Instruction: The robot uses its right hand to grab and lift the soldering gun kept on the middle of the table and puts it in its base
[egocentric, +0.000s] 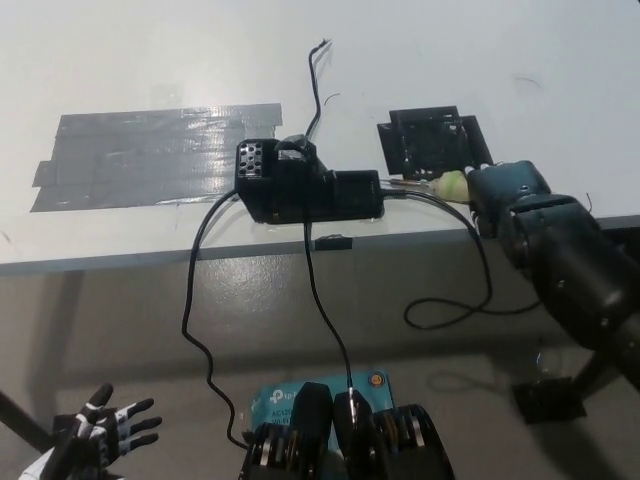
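Note:
My black right hand (500, 192) is shut on the soldering gun (440, 185), whose pale yellow-green grip shows just left of the hand. Its metal tip (400, 184) points left and lies level, touching the right end of the black base (305, 186) near the table's front edge. The gun's black cable (470, 290) loops down below the table edge. My white left hand (105, 430) rests open at the lower left.
A grey tape patch (150, 155) covers the table left of the base. A black square mat (432, 142) lies behind the gun. Two black cords (195, 320) hang from the base over the table edge. A teal box (275, 398) sits on the floor.

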